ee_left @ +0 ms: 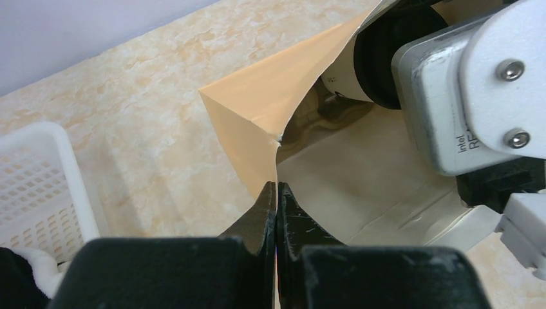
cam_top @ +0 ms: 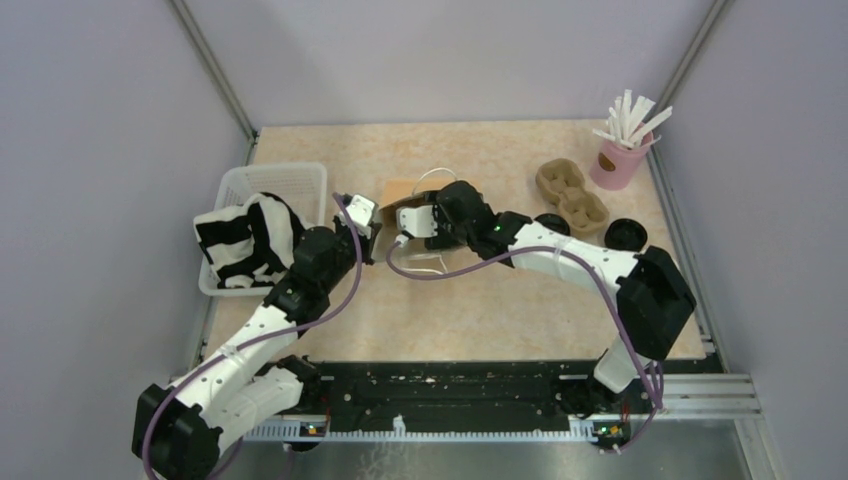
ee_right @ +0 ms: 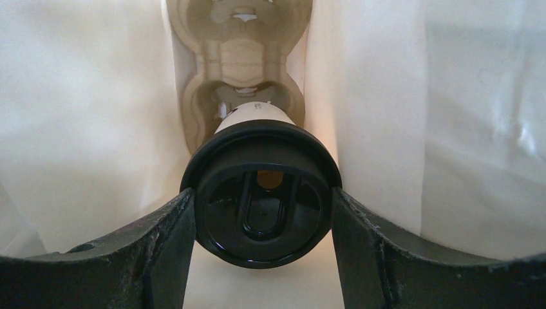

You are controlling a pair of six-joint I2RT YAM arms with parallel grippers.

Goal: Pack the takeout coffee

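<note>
1. Right claw [ee_right: 261, 209]: I see its two dark fingers [ee_right: 161, 251] spread wide, pressing on opposite sides of the lid of a small white paper cup with a round black plastic lid [ee_right: 261, 193]. The cup is held with its lid facing the wrist camera.
2. The held cup is inside the brown paper bag [ee_left: 270, 84], with pale inner walls on either side. A moulded brown pulp cup tray [ee_right: 238, 58] lies deeper in; I cannot tell whether the cup's base touches it.
3. Left claw [ee_left: 277, 192]: fully closed, pinching the rim of the bag's mouth.
4. From overhead, the bag sits mid-way across the beige marbled table [cam_top: 480, 300]. To its right stand one black-lidded cup [cam_top: 551, 222] and another lidded cup [cam_top: 625, 233], beside a second pulp tray [cam_top: 572, 192].
5. A white plastic basket [cam_top: 300, 178] holding black-and-white striped cloth [cam_top: 245, 240] is at the left; a pink cup of white wrapped straws [cam_top: 620, 155] is at the far right.
</note>
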